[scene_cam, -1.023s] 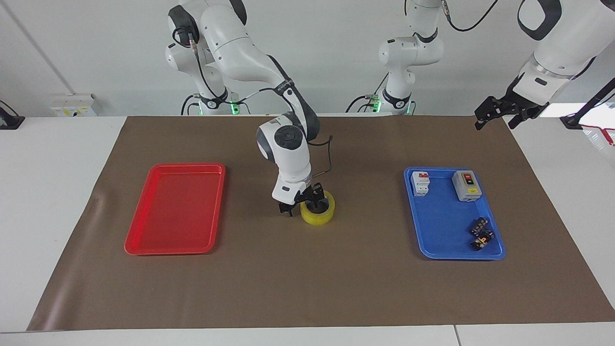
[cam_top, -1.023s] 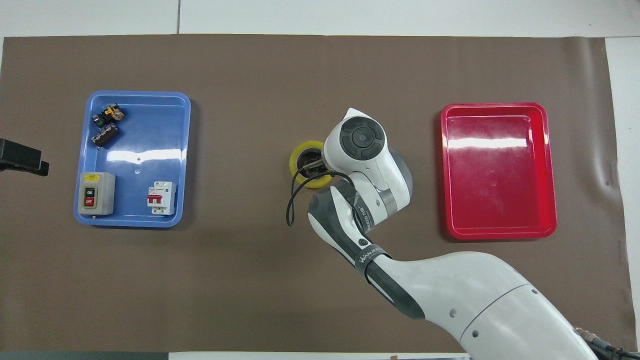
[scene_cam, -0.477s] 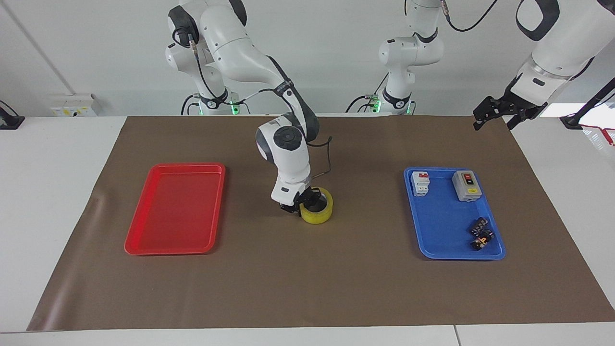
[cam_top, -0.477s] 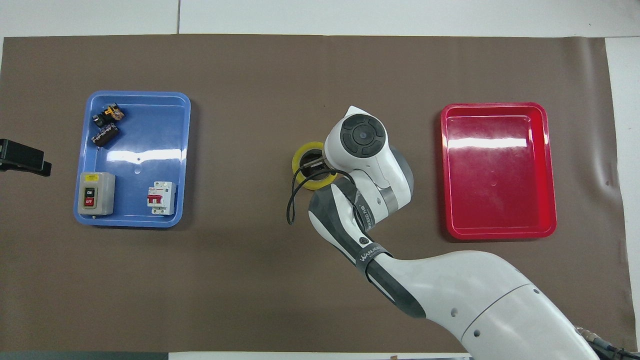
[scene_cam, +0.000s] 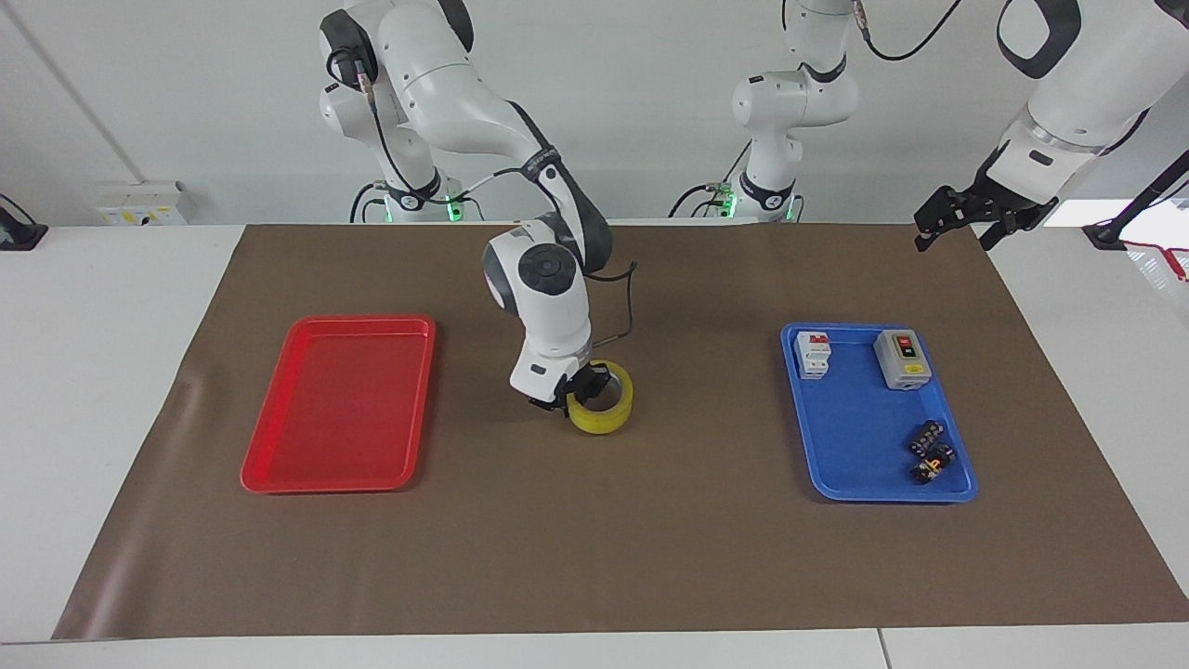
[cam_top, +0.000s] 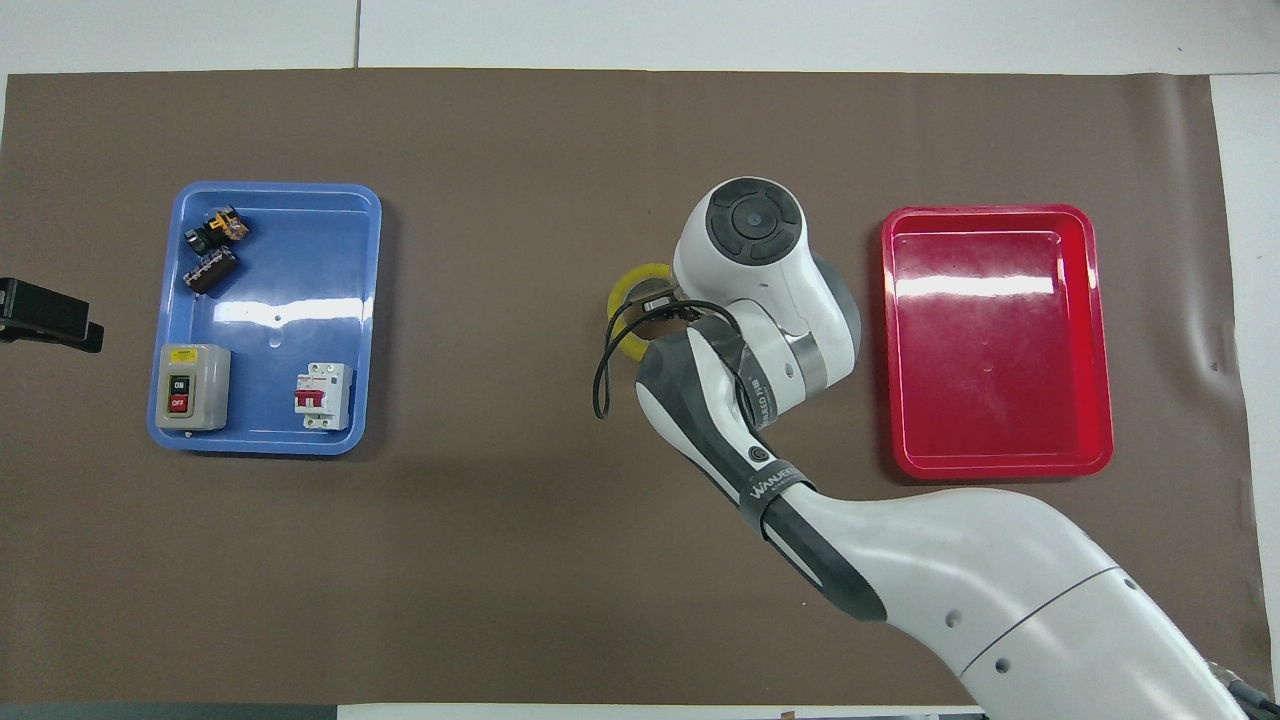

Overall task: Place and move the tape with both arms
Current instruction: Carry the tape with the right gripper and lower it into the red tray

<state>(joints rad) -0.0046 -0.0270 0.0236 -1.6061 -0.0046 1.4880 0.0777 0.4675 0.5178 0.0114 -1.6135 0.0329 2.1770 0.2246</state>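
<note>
- One tape (scene_cam: 604,409): thick yellow translucent ring, mid-mat, between the two trays.
- Right gripper (scene_cam: 578,392) clamped on the tape's wall, one finger inside the ring.
- Left gripper (scene_cam: 961,218) spread wide, holding nothing, waiting over the mat's side edge at the left arm's end.
- Two shallow glossy plastic trays with rounded corners: red tray (scene_cam: 279,465) bare; blue tray (scene_cam: 841,488) holding four items.
- In blue tray: one white breaker (scene_cam: 813,354), one grey switch box (scene_cam: 902,359), two small dark parts (scene_cam: 929,451).
- One brown paper-like mat (scene_cam: 594,557).
</note>
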